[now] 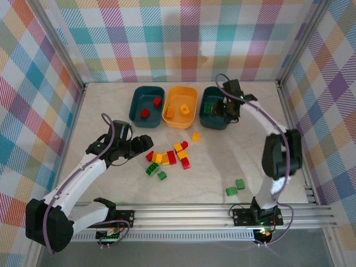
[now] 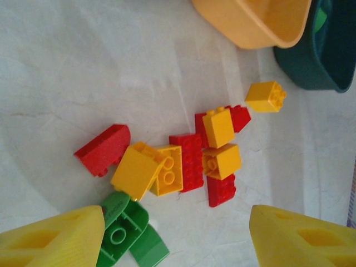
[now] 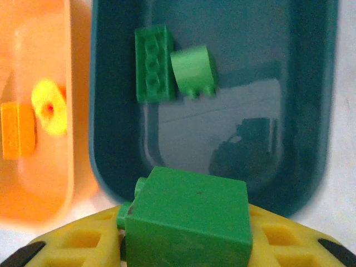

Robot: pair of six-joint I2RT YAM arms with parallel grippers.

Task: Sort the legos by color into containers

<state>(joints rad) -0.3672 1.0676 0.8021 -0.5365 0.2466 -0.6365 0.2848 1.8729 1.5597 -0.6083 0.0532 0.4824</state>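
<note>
the pale worktop (image 1: pixel 233 156) carries everything. along its far side three tubs stand close in a row: the left teal tub (image 1: pixel 140 95), the orange tub (image 1: pixel 183 95) in the middle, and the right teal tub (image 1: pixel 210 93).

my right tool (image 1: pixel 226 109) hangs over the right teal tub, its fingers (image 3: pixel 55 247) clamped on a green brick (image 3: pixel 186 217) above the tub's near rim. my left tool (image 1: pixel 146 143) hovers just left of the loose pile, its fingers (image 2: pixel 55 239) spread apart with nothing between them.

the loose pile (image 1: pixel 169 157) lies mid-worktop, in front of the tubs. it is red and yellow bricks packed against one another, with a red sloped piece (image 2: pixel 104 149) on its left side. two green pieces (image 2: pixel 125 233) lie at the pile's near-left edge, close by one of my left fingers. a lone yellow brick (image 1: pixel 195 136) sits apart, between the pile and the orange tub. a green pair (image 1: pixel 236 187) lies well off to the right, near my right arm's base.

inside the left teal tub are two red bricks (image 1: pixel 145 113). the orange tub holds a yellow-orange brick (image 3: pixel 16 130) and a yellow ring-like piece (image 3: pixel 49 107) next to it. the right teal tub holds a long green brick (image 3: pixel 151 64) and a rounded green piece (image 3: pixel 193 69), touching side by side.
</note>
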